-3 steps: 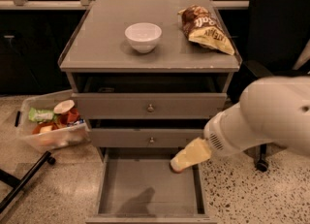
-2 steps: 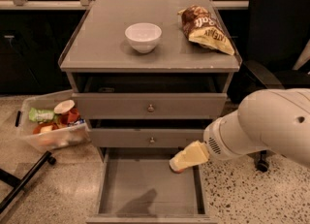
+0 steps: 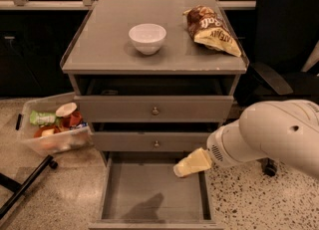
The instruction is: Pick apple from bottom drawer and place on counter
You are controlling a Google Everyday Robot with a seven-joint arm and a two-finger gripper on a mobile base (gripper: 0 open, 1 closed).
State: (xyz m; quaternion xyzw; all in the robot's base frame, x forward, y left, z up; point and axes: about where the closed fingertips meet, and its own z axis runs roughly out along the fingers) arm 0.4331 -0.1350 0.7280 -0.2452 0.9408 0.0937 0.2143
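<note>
A wide, shallow grey metal bottom drawer is pulled out at the foot of a grey cabinet. Its flat floor is bare grey, with a dark shadow near the front edge. The apple does not show in this view, so I cannot tell where it is.

A big, round white robot arm comes in from the right. At its tip is the pale, cream-coloured gripper. It hangs over the back right corner of the bottom drawer, just under the lower drawer front. It points left and a little down. I cannot tell if it is clenched or let go, or if it has anything in it.

Above the bottom drawer are two grey drawer fronts, each with a small round knob. One is the upper drawer front and one is the lower drawer front.

On top is the flat, shiny grey counter with a thin pale rim. A small white bowl stands near the middle of it. A crinkly brown and yellow snack bag lies at the back right, well apart from the bowl.

On the speckled floor to the left of the cabinet sits a clear plastic bin. It holds red and green food packets. A black office chair stands behind the arm on the right.
</note>
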